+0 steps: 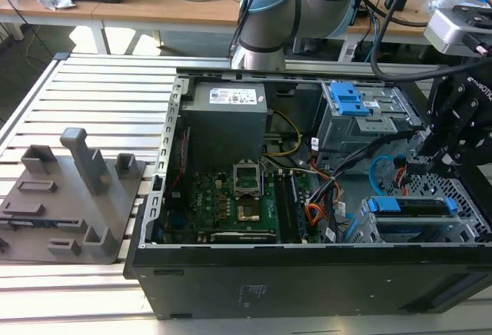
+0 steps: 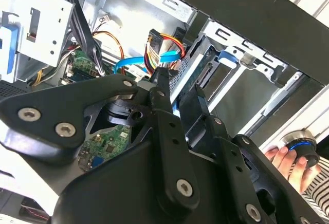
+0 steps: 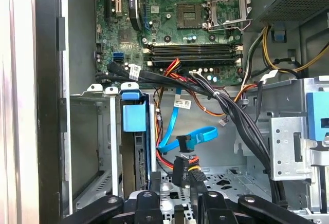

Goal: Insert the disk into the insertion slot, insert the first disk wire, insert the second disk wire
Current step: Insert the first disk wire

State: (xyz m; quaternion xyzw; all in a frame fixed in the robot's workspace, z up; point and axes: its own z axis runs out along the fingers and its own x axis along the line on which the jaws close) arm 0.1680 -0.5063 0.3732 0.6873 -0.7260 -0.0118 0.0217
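Disk [image 3: 135, 118] seated in insertion slot [image 3: 114, 142] | second wrist view: person's hand [image 2: 286, 158]

I work in a robotics lab or workshop. In the exterior view an open computer case [image 1: 307, 281] lies on a slotted aluminium table [image 1: 100, 97]. A grey moulded fixture [image 1: 73, 197] sits at lower left. Wooden workbenches [image 1: 169, 1] strewn with cables and gear run along the top, behind my arm [image 1: 269, 12].
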